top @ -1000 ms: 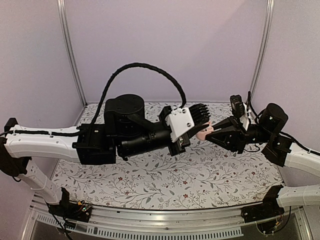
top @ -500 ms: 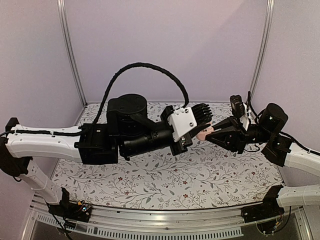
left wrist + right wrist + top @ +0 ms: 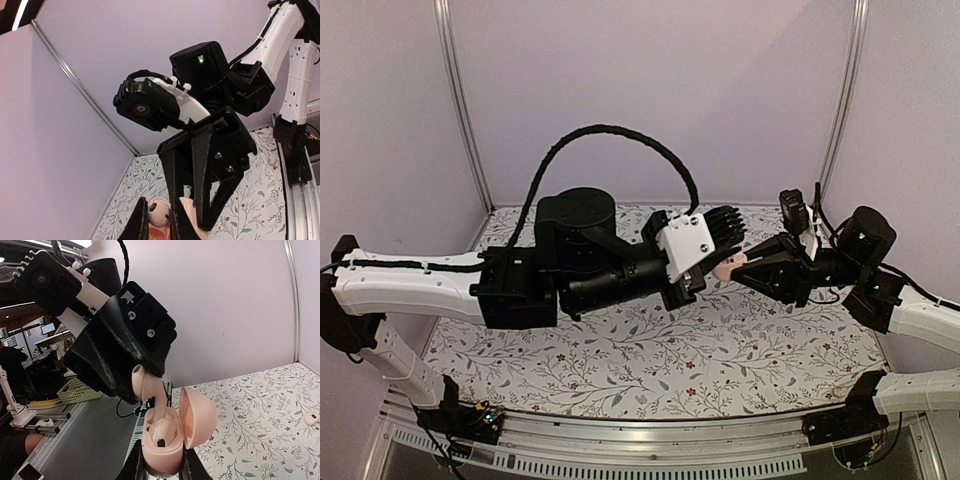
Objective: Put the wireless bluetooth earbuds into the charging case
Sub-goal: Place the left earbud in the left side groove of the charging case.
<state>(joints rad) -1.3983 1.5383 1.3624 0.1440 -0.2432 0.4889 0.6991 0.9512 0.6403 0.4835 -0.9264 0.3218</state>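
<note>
Top view looks down from behind me; my left wrist camera [image 3: 41, 276] and right wrist camera [image 3: 141, 108] face each other closely across the charging case [image 3: 162, 452].

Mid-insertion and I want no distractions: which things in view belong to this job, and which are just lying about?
In the job: earbud, pinched in the left fingers; open charging case, held by the right fingers; small white item on the floral tabletop, most likely the other earbud.
Lying about: green basket beyond the tabletop's edge.
</note>
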